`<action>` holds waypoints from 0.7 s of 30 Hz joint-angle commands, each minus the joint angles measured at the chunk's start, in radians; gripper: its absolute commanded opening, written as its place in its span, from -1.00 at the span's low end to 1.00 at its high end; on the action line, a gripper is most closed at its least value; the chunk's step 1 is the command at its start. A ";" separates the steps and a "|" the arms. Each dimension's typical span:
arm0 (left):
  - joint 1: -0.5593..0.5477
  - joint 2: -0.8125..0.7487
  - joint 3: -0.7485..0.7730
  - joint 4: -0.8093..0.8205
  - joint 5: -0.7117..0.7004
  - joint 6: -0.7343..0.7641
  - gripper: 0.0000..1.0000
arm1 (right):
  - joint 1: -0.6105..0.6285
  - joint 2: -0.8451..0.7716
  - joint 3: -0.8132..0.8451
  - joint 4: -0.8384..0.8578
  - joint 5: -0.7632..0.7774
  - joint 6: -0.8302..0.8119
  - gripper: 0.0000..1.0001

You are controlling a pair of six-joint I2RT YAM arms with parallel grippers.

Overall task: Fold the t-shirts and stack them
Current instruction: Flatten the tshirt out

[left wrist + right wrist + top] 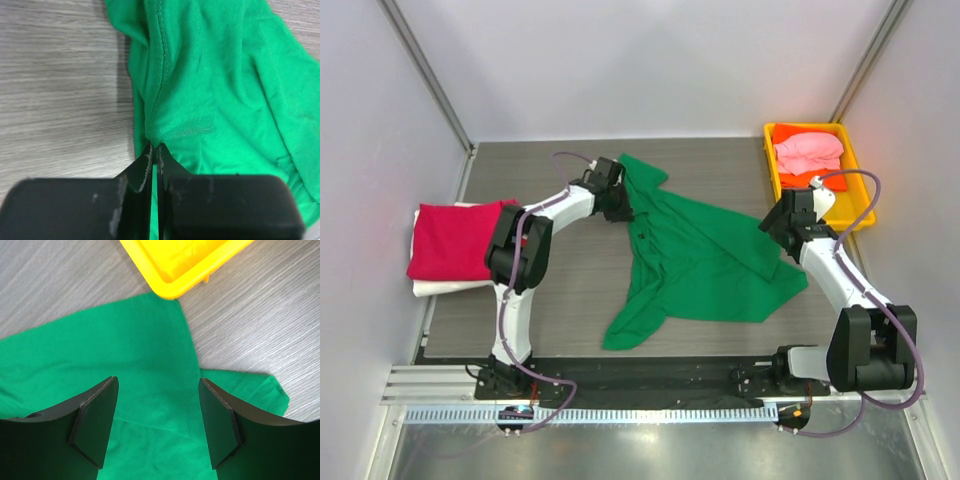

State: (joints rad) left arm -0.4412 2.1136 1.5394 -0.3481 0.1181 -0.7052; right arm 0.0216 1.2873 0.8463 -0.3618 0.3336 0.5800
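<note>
**Green shirt pinched at one edge, tray holds two more**

The yellow plastic tray (pixel 772 168) sits at the table's 2 o'clock corner. In it, a crumpled pink t-shirt (pixel 808 152) lies on an orange one (pixel 790 132).

The green t-shirt (pixel 700 260) sprawls rumpled across the middle of the grey wood-grain table (pixel 570 300), its soft knit creased and a stitched seam showing.

The left gripper (pixel 154 150) is clenched on a fold at the shirt's 11 o'clock edge. The right gripper (pixel 157 382) hangs over the 3 o'clock edge with fingers spread, grasping nothing.

At 9 o'clock, a folded crimson t-shirt (pixel 455 240) rests on a white one (pixel 440 287).
</note>
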 commanded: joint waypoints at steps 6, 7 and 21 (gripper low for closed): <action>0.061 -0.164 0.022 -0.080 -0.028 0.039 -0.99 | -0.005 0.027 -0.036 0.061 -0.016 -0.006 0.41; 0.097 -0.178 0.022 -0.113 -0.021 0.045 -0.99 | -0.005 0.036 -0.036 0.069 -0.022 -0.005 0.41; 0.354 -0.015 0.198 -0.393 -0.029 0.185 -1.00 | 0.004 0.208 0.055 0.126 -0.211 -0.020 0.40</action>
State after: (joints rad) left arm -0.0635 2.0197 1.6596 -0.6315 0.1104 -0.5770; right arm 0.0216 1.4513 0.8314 -0.2829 0.1879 0.5808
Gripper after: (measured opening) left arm 0.009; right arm 0.697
